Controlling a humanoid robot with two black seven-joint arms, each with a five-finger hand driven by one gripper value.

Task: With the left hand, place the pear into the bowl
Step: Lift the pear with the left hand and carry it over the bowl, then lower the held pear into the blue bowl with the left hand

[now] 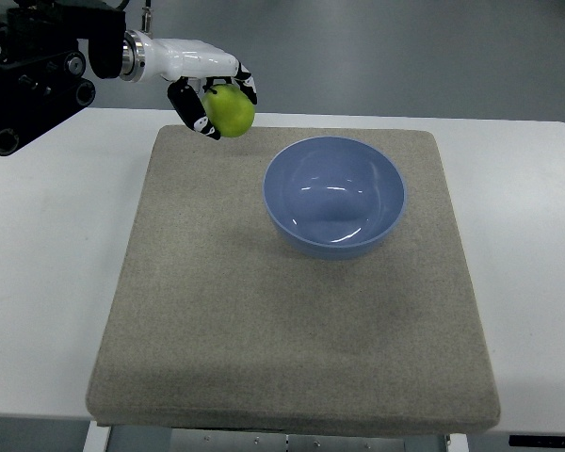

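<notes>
A green pear (231, 110) hangs in the air over the far left corner of the grey mat (292, 311), held by my left hand (217, 99), whose white and black fingers are shut around it. The blue bowl (334, 195) stands upright and empty on the mat, to the right of the pear and nearer to me. The hand and pear are clear of the bowl's rim, about a hand's width to its left. My right arm does not show.
The mat lies on a white table (47, 282). The black left arm (28, 85) comes in at the top left corner. Grey floor runs beyond the table's far edge.
</notes>
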